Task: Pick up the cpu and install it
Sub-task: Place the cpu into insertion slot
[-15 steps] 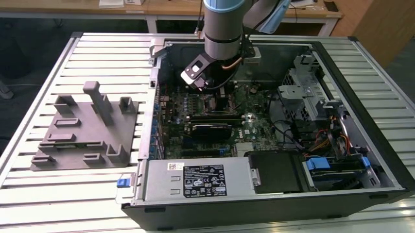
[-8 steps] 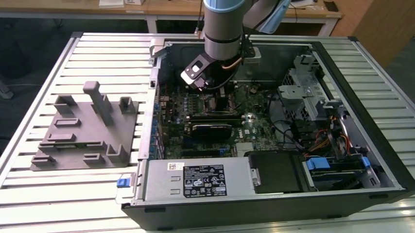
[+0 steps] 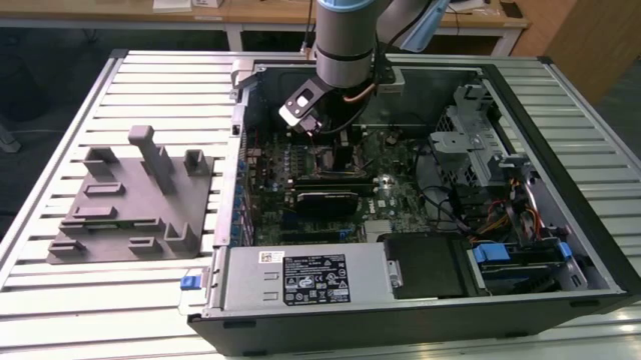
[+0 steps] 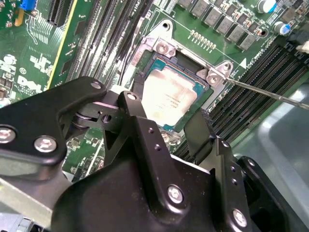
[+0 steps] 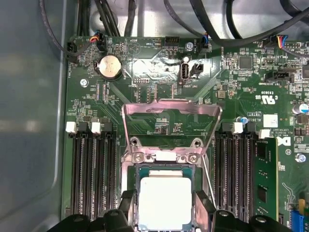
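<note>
Though square, the cpu [image 4: 169, 96] lies flat in its socket [image 4: 192, 62], metal top upward.

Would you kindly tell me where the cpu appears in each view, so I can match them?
Exterior view: I cannot pick it out; the gripper hangs over the motherboard.
Second wrist view: the cpu lies just past the gripper's black body.
First wrist view: the cpu lies beside the raised metal plate.
Shared landmark: the two-screw metal bracket, next to the cpu in both wrist views.
</note>
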Controlling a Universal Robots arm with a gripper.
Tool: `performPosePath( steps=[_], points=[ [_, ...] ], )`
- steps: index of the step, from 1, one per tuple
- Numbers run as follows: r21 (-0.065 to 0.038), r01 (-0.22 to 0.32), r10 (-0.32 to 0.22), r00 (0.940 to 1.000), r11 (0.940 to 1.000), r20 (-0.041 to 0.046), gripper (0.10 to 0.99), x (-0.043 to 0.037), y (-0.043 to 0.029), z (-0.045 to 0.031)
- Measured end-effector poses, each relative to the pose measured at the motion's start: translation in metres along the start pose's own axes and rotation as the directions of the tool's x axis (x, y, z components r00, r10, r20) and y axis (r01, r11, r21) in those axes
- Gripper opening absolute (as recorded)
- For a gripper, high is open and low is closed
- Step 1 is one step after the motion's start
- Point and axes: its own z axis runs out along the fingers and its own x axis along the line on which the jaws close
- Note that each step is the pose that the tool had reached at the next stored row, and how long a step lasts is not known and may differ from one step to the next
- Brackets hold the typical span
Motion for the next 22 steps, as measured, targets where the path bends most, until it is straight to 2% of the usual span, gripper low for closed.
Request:
performPosePath(
  steps=[5, 7, 8, 10, 11, 13, 14, 16, 22],
  points=[
    [0.000, 0.000, 0.000, 1.0000, 1.0000, 0.0003, 0.596, 0.0000, 0.0000, -0.0004],
    [0.000, 0.000, 0.000, 1.0000, 1.0000, 0.0003, 0.471, 0.0000, 0.0000, -0.0005],
    [0.000, 0.000, 0.000, 1.0000, 1.0000, 0.0003, 0.471, 0.0000, 0.0000, -0.0006],
    [0.000, 0.000, 0.000, 1.0000, 1.0000, 0.0003, 0.353, 0.0000, 0.0000, -0.0007],
    [0.000, 0.000, 0.000, 1.0000, 1.0000, 0.0003, 0.353, 0.0000, 0.0000, -0.0008],
    [0.000, 0.000, 0.000, 1.0000, 1.0000, 0.0003, 0.235, 0.0000, 0.0000, -0.0009],
    [0.000, 0.000, 0.000, 1.0000, 1.0000, 0.0003, 0.235, 0.0000, 0.0000, -0.0010],
    [0.000, 0.000, 0.000, 1.0000, 1.0000, 0.0003, 0.122, 0.0000, 0.0000, -0.0011],
    [0.000, 0.000, 0.000, 1.0000, 1.0000, 0.0003, 0.106, 0.0000, 0.0000, -0.0011]
  ],
)
